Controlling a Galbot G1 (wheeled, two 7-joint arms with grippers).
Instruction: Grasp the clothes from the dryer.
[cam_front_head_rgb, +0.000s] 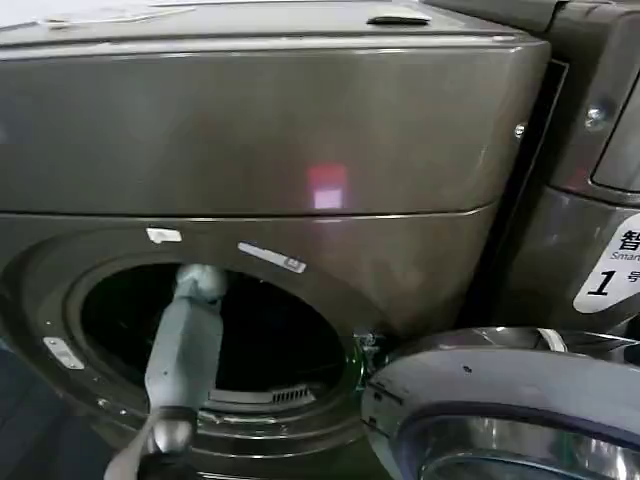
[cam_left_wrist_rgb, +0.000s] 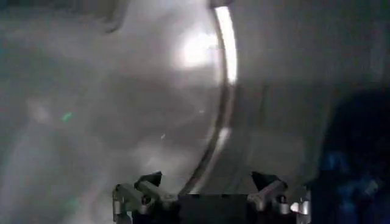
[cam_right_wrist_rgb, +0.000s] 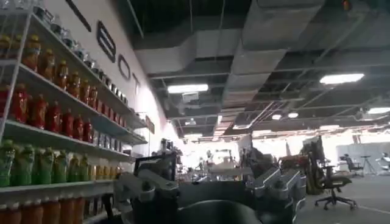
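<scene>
while left arm (cam_front_head_rgb: 185, 350) reaches into dryer (cam_front_head_rgb: 300, 150), clothes (cam_left_wrist_rgb: 356, 164) lie beside its pincer (cam_left_wrist_rgb: 207, 198)

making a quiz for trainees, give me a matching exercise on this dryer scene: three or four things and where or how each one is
Things:
1. left gripper
2. clothes
3. dryer door
4. right gripper

Places or states:
A. swung open beside the porthole
B. open, inside the drum
C. dark blue bundle lying in the drum
D. raised away from the dryer, facing shelves of bottles

Pairs: 1-B, 2-C, 3-A, 4-D
</scene>
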